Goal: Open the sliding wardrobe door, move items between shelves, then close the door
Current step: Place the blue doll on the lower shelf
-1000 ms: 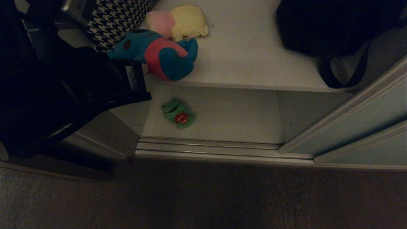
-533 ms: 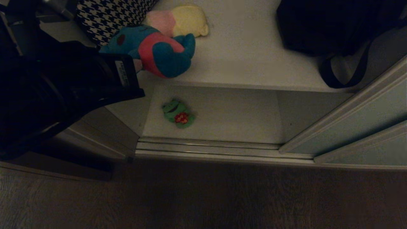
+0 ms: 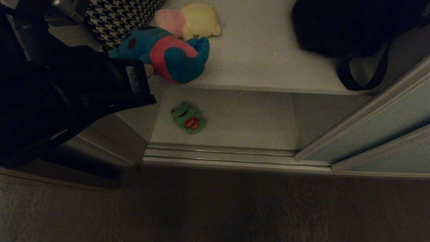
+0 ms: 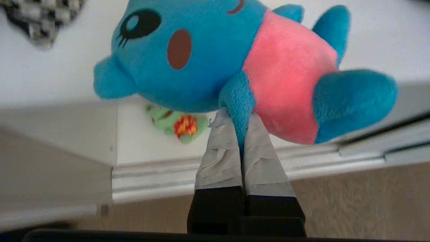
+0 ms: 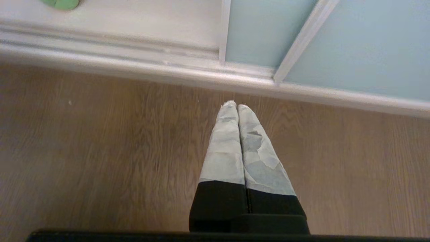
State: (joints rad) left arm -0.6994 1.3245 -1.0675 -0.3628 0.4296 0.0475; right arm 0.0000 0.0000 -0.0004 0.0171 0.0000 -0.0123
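A: Where's the wardrobe door (image 3: 379,127)?
B: Slid right. The blue toy (image 4: 235,64) hangs at the upper shelf (image 3: 268,60) edge, its arm pinched in the left gripper (image 4: 240,129) fingers.
A: Others?
B: Green toy (image 3: 188,116) below (lower shelf); right gripper (image 5: 237,109) fingers clenched, empty.

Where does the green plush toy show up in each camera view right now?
Head view: green plush toy lies on the lower shelf, left of centre, just behind the floor track.
Left wrist view: it peeks out beneath the blue plush toy.
Right wrist view: only an edge shows at the top left corner.
Shared landmark: the floor track.
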